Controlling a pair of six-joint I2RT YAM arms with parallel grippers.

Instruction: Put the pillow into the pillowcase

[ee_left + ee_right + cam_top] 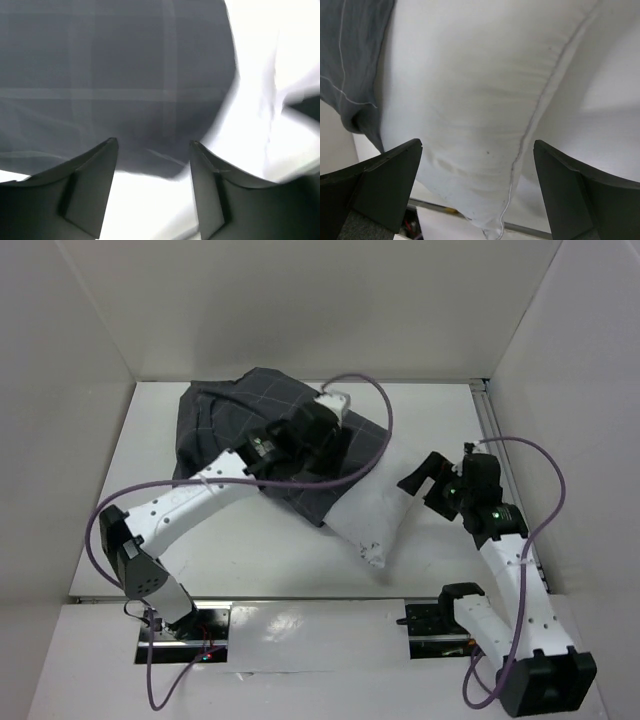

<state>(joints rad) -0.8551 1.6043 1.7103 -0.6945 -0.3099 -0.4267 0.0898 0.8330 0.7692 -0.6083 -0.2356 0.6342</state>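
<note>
From my console, the left arm [190,502] reached up from the near left of the pillowcase [235,410] and lay across its near half, the wrist above the cloth's middle. The left gripper [152,144] hung well above the pillowcase with its two fingers [95,185] apart. I saw no cloth pinched between them. In its wrist view the dark grey grid cloth filled the space past the tips, and white showed along the pillowcase's right edge and below its near hem. A purple cable [375,400] looped over the pillowcase's far right corner.

The pillowcase itself sat bunched on the table [150,440]. The pillow [370,520] was partly inside it. One white end stuck out of the pillowcase's near right side, and its corner [375,560] pointed away from the cloth towards the arm bases. I could not tell how far in the pillow went.

To the right of the pillowcase, beside the bare end of the pillow, the right gripper [477,142] stood with its jaws spread wide and gripping nothing. Its wrist view showed the pillow's seam [540,115] running down between the fingers [385,180], with the pillowcase's edge at the upper left.
</note>
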